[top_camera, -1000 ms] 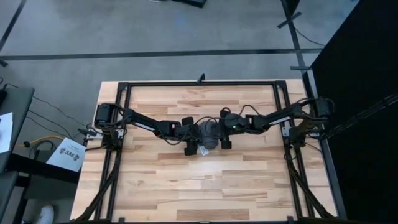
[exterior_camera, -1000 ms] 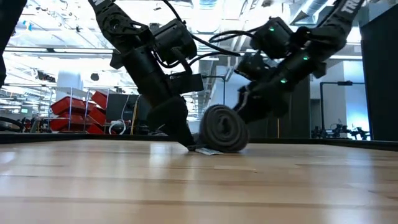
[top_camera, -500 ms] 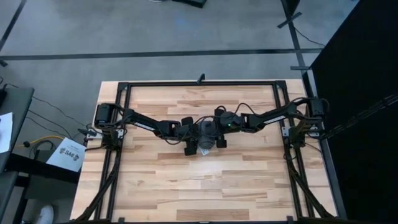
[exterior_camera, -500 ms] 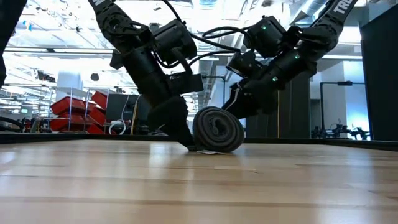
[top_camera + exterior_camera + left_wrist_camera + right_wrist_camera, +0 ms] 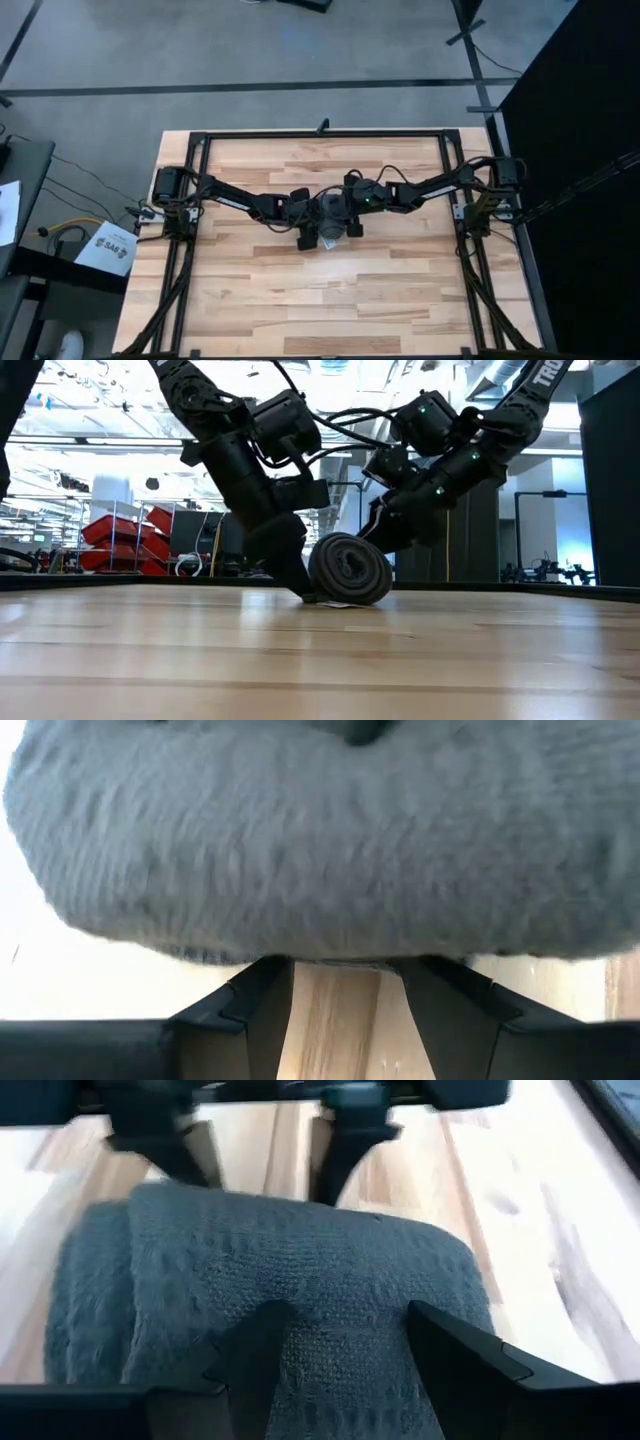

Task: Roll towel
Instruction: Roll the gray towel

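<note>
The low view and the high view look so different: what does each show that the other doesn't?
Only the low view shows the towel's end as a coiled spiral standing on the table, plus the room behind with red shelving. Only the high view shows the whole table frame, the grey floor around it, and which arm is which: the left gripper and the right gripper flank the roll. Both show the two arms meeting at the rolled towel at mid-table.
</note>
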`<action>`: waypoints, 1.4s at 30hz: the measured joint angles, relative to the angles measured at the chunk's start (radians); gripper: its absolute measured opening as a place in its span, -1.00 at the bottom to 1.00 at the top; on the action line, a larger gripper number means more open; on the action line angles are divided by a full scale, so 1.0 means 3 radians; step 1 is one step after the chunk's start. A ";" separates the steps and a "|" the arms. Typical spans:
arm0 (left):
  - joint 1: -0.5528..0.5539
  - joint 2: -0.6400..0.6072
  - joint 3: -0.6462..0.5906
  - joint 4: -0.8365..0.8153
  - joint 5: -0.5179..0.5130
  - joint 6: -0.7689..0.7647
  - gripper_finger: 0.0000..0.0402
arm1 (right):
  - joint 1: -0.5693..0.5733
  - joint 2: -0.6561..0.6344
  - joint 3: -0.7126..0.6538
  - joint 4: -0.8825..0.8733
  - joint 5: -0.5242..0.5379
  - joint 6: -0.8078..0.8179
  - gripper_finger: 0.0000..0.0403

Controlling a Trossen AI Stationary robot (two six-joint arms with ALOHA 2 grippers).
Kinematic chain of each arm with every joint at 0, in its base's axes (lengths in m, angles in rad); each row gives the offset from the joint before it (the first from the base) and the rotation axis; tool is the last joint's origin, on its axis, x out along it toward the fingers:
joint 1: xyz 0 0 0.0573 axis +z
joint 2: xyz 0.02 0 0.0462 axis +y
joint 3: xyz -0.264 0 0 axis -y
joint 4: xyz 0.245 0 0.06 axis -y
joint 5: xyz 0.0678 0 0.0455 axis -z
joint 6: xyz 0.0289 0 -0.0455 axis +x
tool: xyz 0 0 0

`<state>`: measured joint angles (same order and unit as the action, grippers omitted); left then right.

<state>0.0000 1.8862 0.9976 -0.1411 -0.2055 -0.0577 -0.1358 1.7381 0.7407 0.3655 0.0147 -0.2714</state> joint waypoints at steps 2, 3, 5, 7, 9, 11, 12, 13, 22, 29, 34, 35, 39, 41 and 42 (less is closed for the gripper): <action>-0.0008 0.0000 0.0061 -0.0058 -0.0002 -0.0020 -0.14 | -0.0022 0.0065 0.0003 0.0066 0.0000 0.0084 0.01; -0.0009 0.0002 0.0087 -0.0084 0.0000 -0.0041 -0.14 | -0.0031 0.0105 0.0003 0.0070 -0.0010 0.0136 0.01; -0.0016 0.0007 0.0152 -0.0170 0.0001 -0.0098 -0.14 | -0.0037 0.0188 0.0016 0.0136 -0.0096 0.0219 0.01; -0.0038 0.0010 0.0249 -0.0374 0.0007 -0.0175 -0.14 | -0.0037 0.0259 0.0021 0.0108 -0.0116 0.0266 0.01; -0.0086 0.0018 0.0360 -0.0592 0.0009 -0.0289 -0.14 | -0.0037 0.0261 -0.0003 0.0059 -0.0118 0.0319 0.01; -0.0163 0.0017 0.0475 -0.0826 0.0049 -0.0419 -0.14 | -0.0038 0.0260 -0.0033 0.0057 -0.0117 0.0319 0.01; -0.0212 0.0011 0.0543 -0.0947 0.0067 -0.0483 -0.14 | -0.0039 0.0254 -0.0046 0.0045 -0.0117 0.0322 0.01; -0.0260 0.0001 0.0615 -0.1110 0.0072 -0.0553 -0.14 | -0.0050 0.0250 -0.0054 0.0042 -0.0117 0.0331 0.01; -0.0776 -0.0258 0.0878 -0.0712 -0.1759 -0.0398 -0.14 | -0.0070 0.0255 -0.0064 0.0044 -0.0118 0.0330 0.01; -0.0376 -0.0214 0.0274 0.0397 -0.1429 -0.0184 -0.14 | -0.0062 0.0258 -0.0070 0.0066 -0.0119 0.0302 0.01; -0.0139 -0.0215 -0.0171 0.1142 -0.0874 -0.0176 -0.14 | -0.0033 0.0260 -0.0071 0.0078 -0.0102 0.0292 0.01; -0.0113 -0.0217 -0.0262 0.1229 -0.0771 -0.0195 -0.14 | -0.0032 0.0260 -0.0071 0.0081 -0.0100 0.0290 0.01; -0.0032 -0.0238 -0.0682 0.1622 -0.0635 -0.0206 -0.14 | -0.0029 0.0264 -0.0069 0.0117 -0.0101 0.0275 0.01; 0.0022 -0.0240 -0.0867 0.1834 -0.0560 -0.0191 -0.14 | -0.0026 0.0220 -0.0070 0.0116 -0.0102 0.0261 0.01; 0.0058 -0.0243 -0.0943 0.1940 -0.0499 -0.0197 -0.14 | -0.0012 0.0186 -0.0073 0.0094 -0.0100 0.0253 0.01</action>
<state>0.0175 1.8133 0.7145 0.4410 -0.3552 -0.1167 -0.1395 1.7938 0.7188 0.3935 -0.0152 -0.1955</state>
